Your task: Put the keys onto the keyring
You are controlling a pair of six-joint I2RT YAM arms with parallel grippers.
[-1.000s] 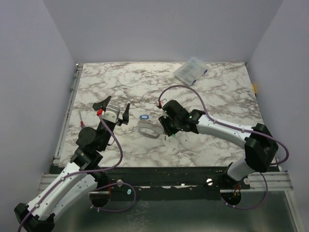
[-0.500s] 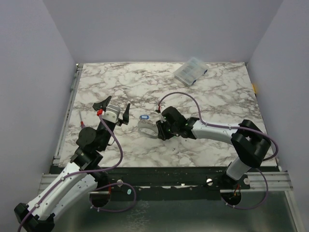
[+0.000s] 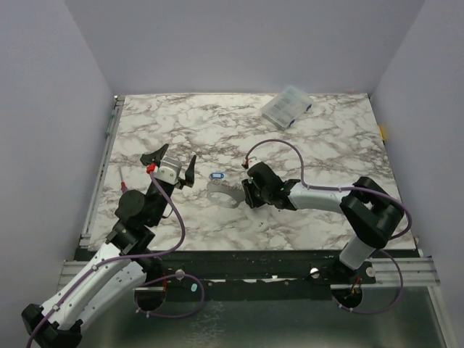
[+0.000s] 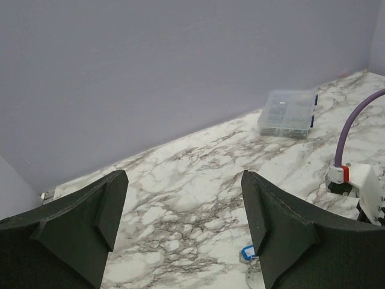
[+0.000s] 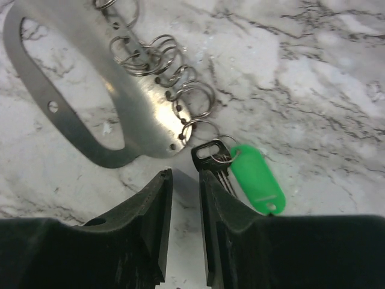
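Note:
The keyring [image 5: 141, 114] is a silvery looped band with several small split rings, lying on the marble; it also shows in the top view [image 3: 221, 193]. The green-tagged key [image 5: 255, 177] lies flat at the band's end, its dark head [image 5: 207, 153] touching my right gripper's right finger. My right gripper [image 5: 185, 174] is low over the table, jaws a narrow gap apart with nothing between them. In the top view the right gripper [image 3: 245, 192] hides the green key. The blue-tagged key [image 3: 216, 176] lies just beyond the keyring [image 4: 247, 253]. My left gripper [image 3: 170, 163] is wide open and empty, raised left of the keyring.
A clear plastic compartment box [image 3: 286, 106] stands at the back right, also in the left wrist view [image 4: 287, 112]. The right arm's purple cable [image 3: 279, 145] arcs above the table. Purple walls close in the marble table [image 3: 326, 145].
My right arm has sunk lower toward the table and its gripper has settled at the keyring's right end. The left arm, keyring and blue key have not moved.

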